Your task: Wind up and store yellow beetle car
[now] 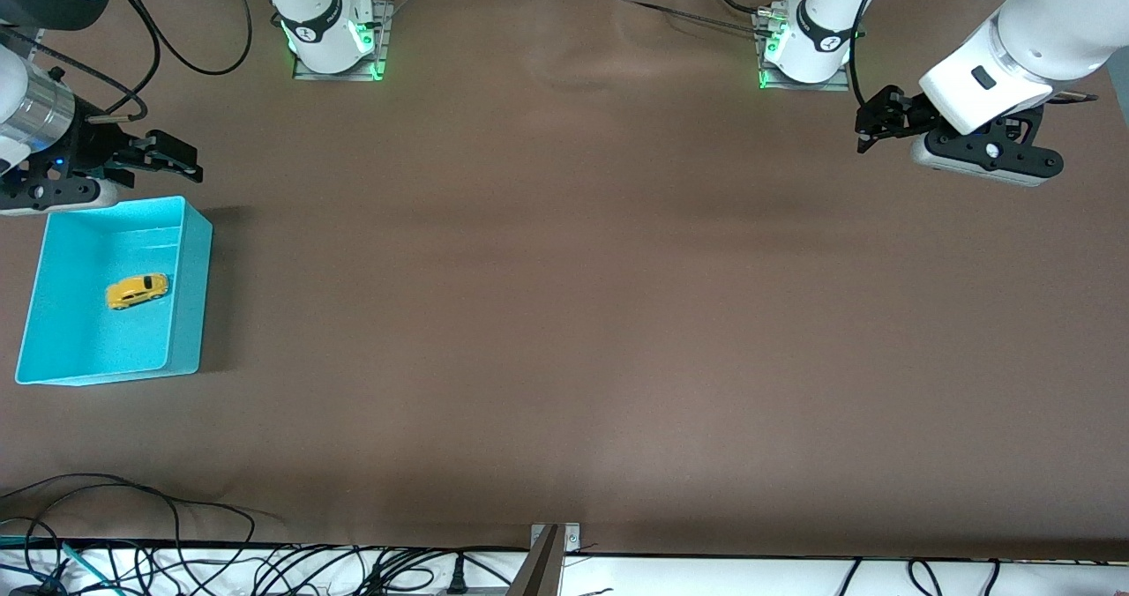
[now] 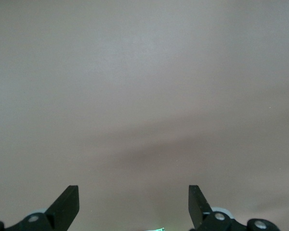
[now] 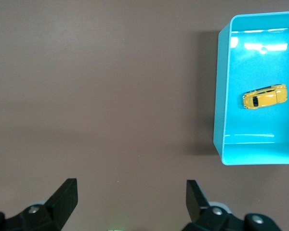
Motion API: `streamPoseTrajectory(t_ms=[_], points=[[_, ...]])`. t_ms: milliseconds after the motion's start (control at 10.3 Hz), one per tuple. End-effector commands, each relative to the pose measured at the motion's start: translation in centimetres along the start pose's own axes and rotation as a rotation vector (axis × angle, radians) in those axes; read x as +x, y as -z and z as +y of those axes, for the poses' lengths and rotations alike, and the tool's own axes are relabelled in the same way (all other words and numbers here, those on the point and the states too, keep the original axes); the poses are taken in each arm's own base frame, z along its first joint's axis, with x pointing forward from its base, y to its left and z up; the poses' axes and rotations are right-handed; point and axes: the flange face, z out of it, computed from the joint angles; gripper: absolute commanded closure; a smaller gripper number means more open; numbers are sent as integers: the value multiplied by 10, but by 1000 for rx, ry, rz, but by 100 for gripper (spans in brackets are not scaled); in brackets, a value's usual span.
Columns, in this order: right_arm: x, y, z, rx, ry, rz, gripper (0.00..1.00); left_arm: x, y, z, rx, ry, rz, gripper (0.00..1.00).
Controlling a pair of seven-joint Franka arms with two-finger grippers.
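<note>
The yellow beetle car (image 1: 138, 291) lies inside the turquoise bin (image 1: 193, 287) at the right arm's end of the table. It also shows in the right wrist view (image 3: 265, 96), in the bin (image 3: 220, 115). My right gripper (image 1: 176, 160) is open and empty, raised beside the bin's edge that is farther from the front camera. In its wrist view the gripper (image 3: 131, 192) has its fingers wide apart over bare table. My left gripper (image 1: 873, 124) is open and empty, held up over the left arm's end of the table; its wrist view (image 2: 134, 197) shows only bare table.
A brown cloth covers the table (image 1: 564, 314). The two arm bases (image 1: 335, 40) (image 1: 807, 45) stand along the edge farthest from the front camera. Cables (image 1: 176, 561) lie along the nearest edge.
</note>
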Motion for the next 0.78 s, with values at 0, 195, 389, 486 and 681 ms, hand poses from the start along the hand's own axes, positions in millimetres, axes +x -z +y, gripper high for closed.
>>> streamPoseTrajectory(t_ms=[0,195,389,486,681], points=[[-7,-1,-5,4,-18,2,0,-3,7,3,0,10,2,0],[-6,-2,-4,10,-17,1,0,-3,7,3,-2,10,2,0],[-5,0,-3,7,-19,7,0,-4,8,4,0,7,3,0],[-6,2,-4,2,-19,13,0,-4,7,5,0,5,2,0],[-7,2,-3,0,-20,8,0,-4,8,5,1,5,3,0]])
